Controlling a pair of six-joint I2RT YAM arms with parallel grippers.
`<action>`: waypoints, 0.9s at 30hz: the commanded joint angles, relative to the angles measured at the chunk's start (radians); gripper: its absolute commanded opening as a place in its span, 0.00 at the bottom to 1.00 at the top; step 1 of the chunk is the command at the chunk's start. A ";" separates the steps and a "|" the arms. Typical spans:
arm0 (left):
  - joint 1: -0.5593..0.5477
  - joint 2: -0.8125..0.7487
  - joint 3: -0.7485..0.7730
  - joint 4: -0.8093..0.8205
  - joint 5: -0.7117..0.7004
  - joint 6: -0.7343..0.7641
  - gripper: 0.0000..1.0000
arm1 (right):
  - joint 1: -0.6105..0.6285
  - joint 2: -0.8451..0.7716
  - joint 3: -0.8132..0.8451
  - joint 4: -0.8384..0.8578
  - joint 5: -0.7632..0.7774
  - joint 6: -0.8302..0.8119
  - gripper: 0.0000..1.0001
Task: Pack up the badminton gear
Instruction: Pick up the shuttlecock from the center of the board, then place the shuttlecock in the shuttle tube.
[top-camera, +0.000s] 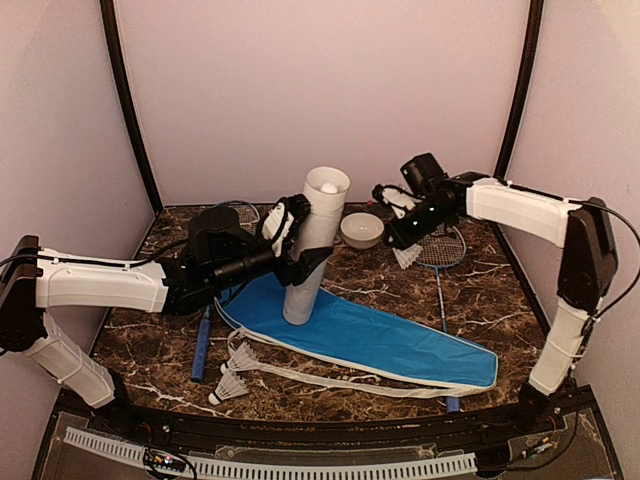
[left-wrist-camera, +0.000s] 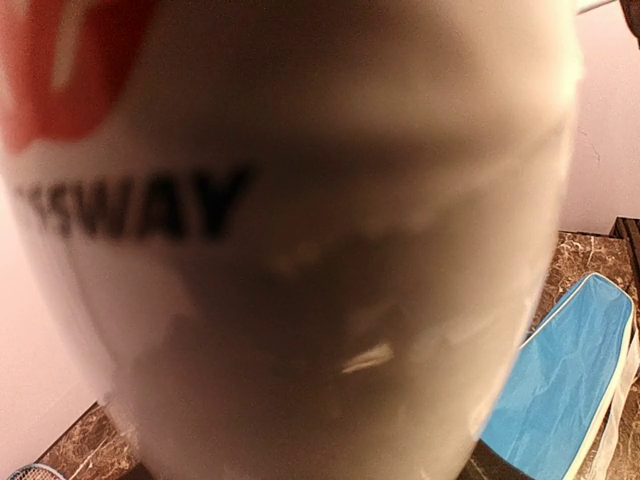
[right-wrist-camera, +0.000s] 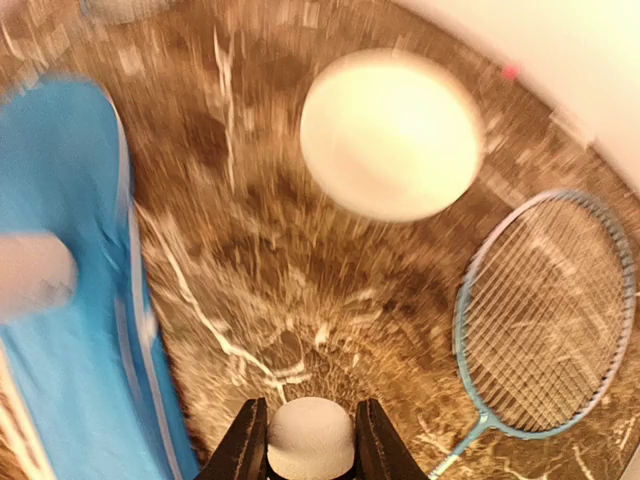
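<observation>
One shuttlecock (top-camera: 407, 257), seemingly feather-light with a crushable skirt, hangs at the far right near the bowl (top-camera: 362, 230), pinched by its firm cork in the closed right claw (right-wrist-camera: 311, 440), while the left claw (top-camera: 292, 240) clasps the stiff, slick tube (top-camera: 325, 205) mid-table.

- Left wrist view: the tube (left-wrist-camera: 300, 250) gripped by the left claw (top-camera: 291, 232) fills the frame, out of focus. The left edge cuts off its black lettering, and only the claw's dark fingertips show here, at the bottom edge.
- Ahead of the right claw (right-wrist-camera: 311, 446), the bowl (right-wrist-camera: 392, 135) and cover (right-wrist-camera: 80, 300) are blurred.
- Between that claw's fingers (right-wrist-camera: 243, 452), only a shuttlecock's (right-wrist-camera: 311, 432) rounded white tip shows; the bottom edge cuts the rest.
- Right of it, a racket (right-wrist-camera: 545, 315) shaft leaves the frame.
- Top view: the left arm (top-camera: 110, 285) hides most of a second racket (top-camera: 200, 348).
</observation>
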 joint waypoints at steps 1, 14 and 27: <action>0.008 -0.007 -0.030 -0.071 0.005 -0.032 0.68 | -0.022 -0.217 -0.098 0.209 -0.177 0.130 0.24; 0.008 0.013 -0.014 -0.082 0.049 -0.063 0.68 | 0.051 -0.677 -0.331 0.791 -0.291 0.558 0.26; 0.008 0.019 -0.003 -0.092 0.060 -0.058 0.68 | 0.259 -0.563 -0.173 0.967 -0.258 0.636 0.25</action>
